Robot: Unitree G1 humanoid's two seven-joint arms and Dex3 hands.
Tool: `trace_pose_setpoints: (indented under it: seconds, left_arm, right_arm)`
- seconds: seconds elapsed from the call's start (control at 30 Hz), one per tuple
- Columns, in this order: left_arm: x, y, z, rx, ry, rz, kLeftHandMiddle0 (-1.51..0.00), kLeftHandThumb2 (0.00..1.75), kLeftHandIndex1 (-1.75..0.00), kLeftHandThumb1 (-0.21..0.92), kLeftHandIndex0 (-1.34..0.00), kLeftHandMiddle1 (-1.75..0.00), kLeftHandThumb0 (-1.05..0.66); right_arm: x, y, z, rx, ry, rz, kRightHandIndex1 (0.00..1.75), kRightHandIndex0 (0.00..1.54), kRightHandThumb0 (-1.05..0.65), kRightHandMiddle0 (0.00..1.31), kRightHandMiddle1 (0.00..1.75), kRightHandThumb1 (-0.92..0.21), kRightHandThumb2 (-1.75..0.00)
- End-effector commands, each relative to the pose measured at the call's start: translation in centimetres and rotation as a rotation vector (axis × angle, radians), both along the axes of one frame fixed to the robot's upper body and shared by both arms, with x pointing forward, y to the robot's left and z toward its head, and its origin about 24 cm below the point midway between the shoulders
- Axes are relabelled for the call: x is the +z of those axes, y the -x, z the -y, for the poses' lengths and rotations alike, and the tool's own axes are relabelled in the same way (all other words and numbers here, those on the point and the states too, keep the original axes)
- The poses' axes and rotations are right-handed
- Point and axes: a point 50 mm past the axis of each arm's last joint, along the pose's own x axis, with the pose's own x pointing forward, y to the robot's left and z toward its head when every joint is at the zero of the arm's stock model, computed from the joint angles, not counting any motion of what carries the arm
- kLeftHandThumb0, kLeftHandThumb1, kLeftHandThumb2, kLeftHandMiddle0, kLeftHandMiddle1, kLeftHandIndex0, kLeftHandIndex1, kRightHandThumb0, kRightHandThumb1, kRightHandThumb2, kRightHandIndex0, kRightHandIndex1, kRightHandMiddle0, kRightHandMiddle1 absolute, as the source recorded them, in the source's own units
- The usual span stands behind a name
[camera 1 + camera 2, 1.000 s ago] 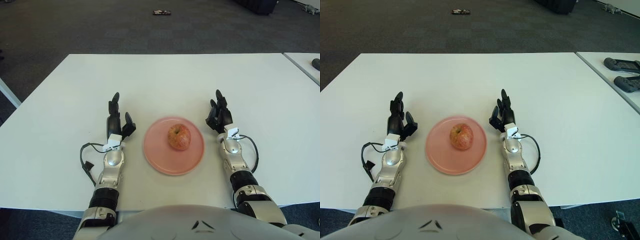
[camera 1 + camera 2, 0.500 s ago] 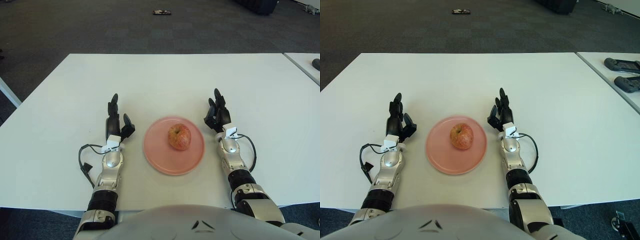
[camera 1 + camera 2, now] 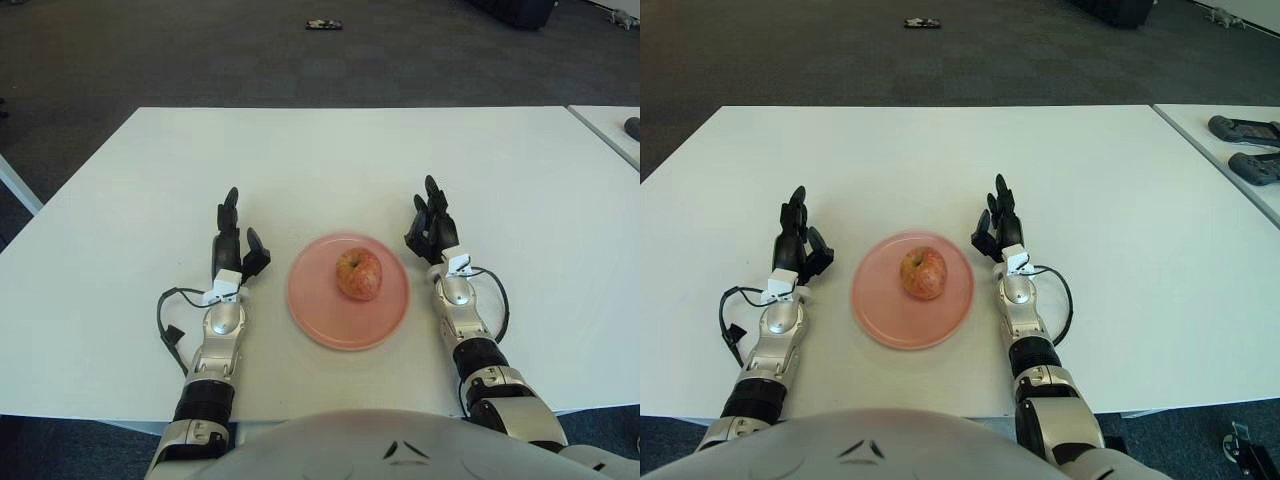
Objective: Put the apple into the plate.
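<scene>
At the near edge of the white tabletop (image 3: 330,150), the robot's two forearms reach forward on either side of a pink plate (image 3: 348,291). The left hand (image 3: 234,243) shows at about 9 o'clock from the plate, just beside its rim without touching it; its black fingers point away from the robot, loosely extended, and hold nothing. The right hand (image 3: 431,232) shows at about 3 o'clock from the plate, slightly toward 2, also just beside the rim and apart from it, with fingers stretched forward and empty. A red-and-yellow apple (image 3: 358,274) sits on the plate, a little past the plate's centre toward 1 o'clock, stem dimple facing up. From the left hand the apple lies toward 3 o'clock, with the plate's left rim between them; from the right hand it lies toward 9 o'clock, a bit nearer than it is to the left one. Neither hand touches the apple. Farther off, at 2 o'clock beyond the tabletop's right edge, a second white table (image 3: 1230,150) carries two dark handheld controllers (image 3: 1244,129). At 12 o'clock, well beyond the tabletop on the dark carpet floor (image 3: 250,60), lies a small dark object (image 3: 323,24) that cannot be identified.
</scene>
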Motion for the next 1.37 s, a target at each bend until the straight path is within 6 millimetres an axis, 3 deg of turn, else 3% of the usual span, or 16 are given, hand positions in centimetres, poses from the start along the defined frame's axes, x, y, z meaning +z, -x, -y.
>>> trace_pose_setpoints:
  seconds: [0.0,0.7,1.33]
  left_arm:
    - [0.32,-0.17,-0.06,-0.009,-0.005,0.015,-0.15,1.15,-0.3,0.92,0.0,-0.01,-0.87]
    - [0.33,-0.32,0.12,-0.029,-0.007,0.01,-0.18,1.18,-0.33,0.92,0.0,-0.01,-0.88]
    - [0.41,-0.51,0.11,-0.051,0.01,-0.063,-0.12,1.15,-0.24,0.92,0.0,0.0,-0.88]
  right_arm:
    - [-1.6,1.42,-0.41,0.005,-0.017,-0.06,0.0,0.0,-0.94,0.0,0.0,-0.92,-1.13]
    - [-1.38,1.49,-0.51,-0.006,-0.011,-0.055,0.0,0.01,-0.96,0.0,0.0,-0.92,-1.12]
    - [-0.69,1.9,-0.52,0.0,0.008,-0.04,0.0,0.01,-0.95,0.0,0.0,-0.92,-1.12]
